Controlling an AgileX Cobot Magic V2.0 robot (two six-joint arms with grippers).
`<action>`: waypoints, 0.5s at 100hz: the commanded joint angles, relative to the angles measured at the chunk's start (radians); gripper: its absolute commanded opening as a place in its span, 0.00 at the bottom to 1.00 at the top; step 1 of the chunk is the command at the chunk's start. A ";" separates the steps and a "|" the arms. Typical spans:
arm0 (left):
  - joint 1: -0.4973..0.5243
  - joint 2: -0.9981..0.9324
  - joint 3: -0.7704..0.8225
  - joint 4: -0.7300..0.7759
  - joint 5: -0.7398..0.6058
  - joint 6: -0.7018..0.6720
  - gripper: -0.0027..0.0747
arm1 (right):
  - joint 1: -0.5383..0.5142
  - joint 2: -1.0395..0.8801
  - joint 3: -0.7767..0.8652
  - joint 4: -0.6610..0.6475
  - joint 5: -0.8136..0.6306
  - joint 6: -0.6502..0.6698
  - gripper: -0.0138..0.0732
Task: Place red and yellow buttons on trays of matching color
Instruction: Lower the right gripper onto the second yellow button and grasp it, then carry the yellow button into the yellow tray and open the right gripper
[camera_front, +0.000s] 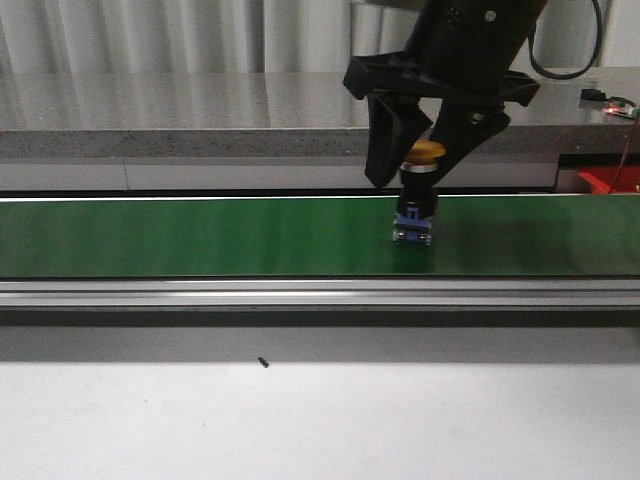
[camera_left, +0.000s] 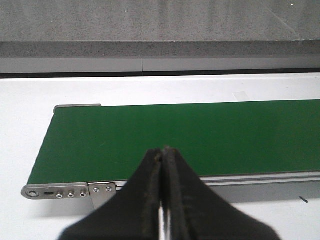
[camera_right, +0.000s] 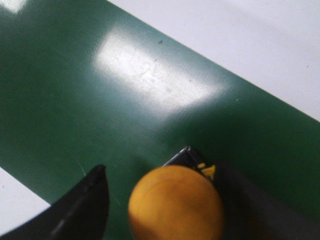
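My right gripper (camera_front: 418, 170) is hanging open over the green belt (camera_front: 200, 235), its fingers straddling the yellow button (camera_front: 420, 195) without touching it. The button is standing upright on the belt. My left gripper (camera_left: 163, 170) is sitting closed and empty near the belt's end.

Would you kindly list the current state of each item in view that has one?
Yellow button: upright on the belt, between the right end effector's open fingers, not visibly clamped.
Right end effector: open, straddling the yellow button.
Left end effector: shut, holding nothing, above the belt's near edge.
Green conveyor belt: carrying only the yellow button in these views.
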 joint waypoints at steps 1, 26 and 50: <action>-0.002 0.007 -0.026 -0.007 -0.068 -0.001 0.01 | 0.001 -0.037 -0.037 0.000 -0.004 -0.010 0.52; -0.002 0.007 -0.026 -0.007 -0.068 -0.001 0.01 | 0.001 -0.052 -0.060 -0.028 0.064 0.016 0.39; -0.002 0.007 -0.026 -0.007 -0.068 -0.001 0.01 | -0.019 -0.164 -0.065 -0.135 0.194 0.109 0.39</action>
